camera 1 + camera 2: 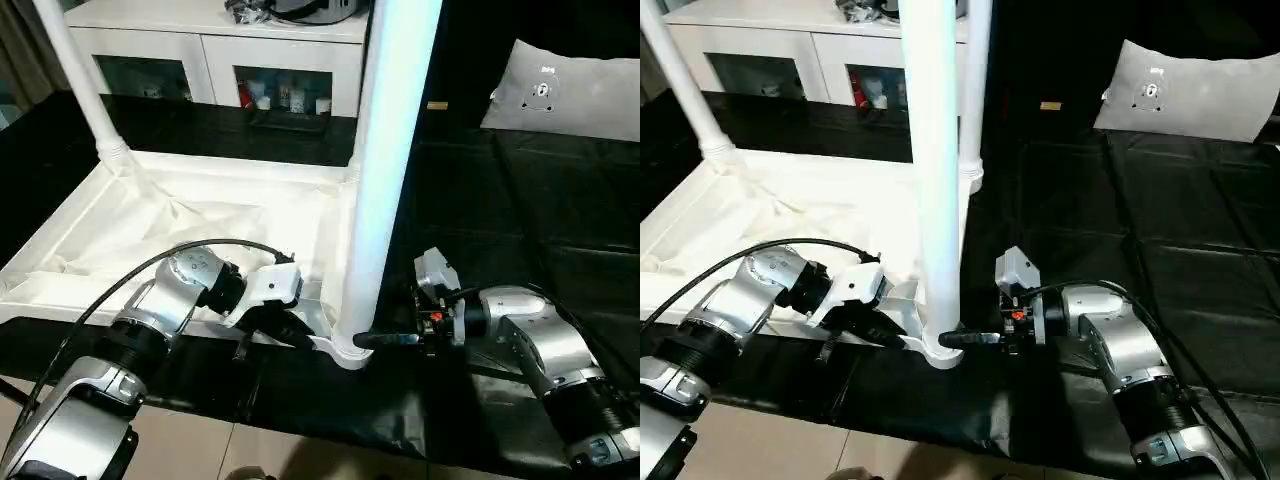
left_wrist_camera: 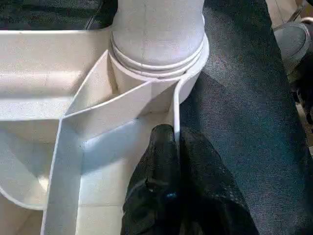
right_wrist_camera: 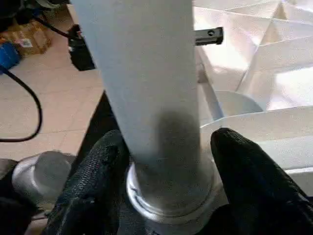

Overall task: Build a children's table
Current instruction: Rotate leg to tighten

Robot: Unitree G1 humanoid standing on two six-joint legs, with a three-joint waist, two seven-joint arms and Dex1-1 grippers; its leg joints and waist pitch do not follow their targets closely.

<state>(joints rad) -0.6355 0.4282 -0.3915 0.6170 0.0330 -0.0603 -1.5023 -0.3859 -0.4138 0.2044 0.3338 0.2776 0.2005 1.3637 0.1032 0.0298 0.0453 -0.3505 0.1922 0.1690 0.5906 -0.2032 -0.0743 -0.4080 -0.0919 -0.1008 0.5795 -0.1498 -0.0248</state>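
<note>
The children's table lies upside down on a black mat, its white ribbed top (image 1: 200,215) facing up. One tapered leg (image 1: 385,180) stands in the near right corner socket (image 2: 156,63). Another leg (image 1: 80,80) stands at the far left corner and a third (image 1: 975,90) at the far right. My left gripper (image 2: 175,134) is shut on the top's thin rim wall just beside that near socket. My right gripper (image 3: 168,142) reaches in from the right, and its two fingers (image 3: 98,176) clasp the base of the near leg, one on each side.
A white cabinet (image 1: 210,45) with glass doors stands behind the table top. A grey cushion (image 1: 570,90) lies at the far right on the black mat (image 1: 520,200). Tiled floor (image 1: 180,440) shows at the mat's near edge. A black cable (image 1: 215,245) loops over my left wrist.
</note>
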